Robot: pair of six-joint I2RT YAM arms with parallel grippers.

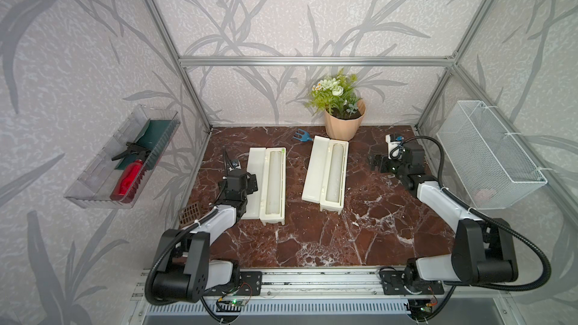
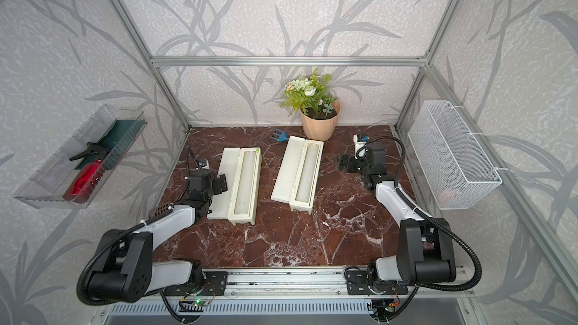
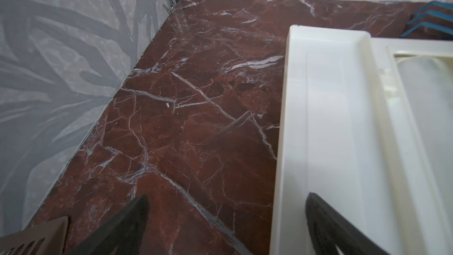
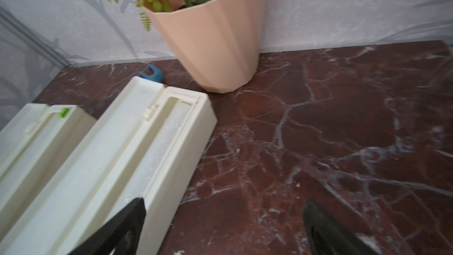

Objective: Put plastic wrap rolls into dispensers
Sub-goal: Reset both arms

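One marble table (image 1: 312, 239). The near dispenser (image 1: 314, 173), open, just beside the flower pot (image 1: 344, 123); the far dispenser (image 1: 257, 161), open, well apart from it. Inside them lie the near roll (image 1: 334, 173) and far roll (image 1: 275, 182). My left gripper (image 3: 228, 197) gapes empty at the far lid; my right gripper (image 4: 223, 201) gapes empty near the pot.

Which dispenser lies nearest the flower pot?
The right-hand dispenser, its far end close beside the peach flower pot; the other dispenser lies further left, by the left gripper.
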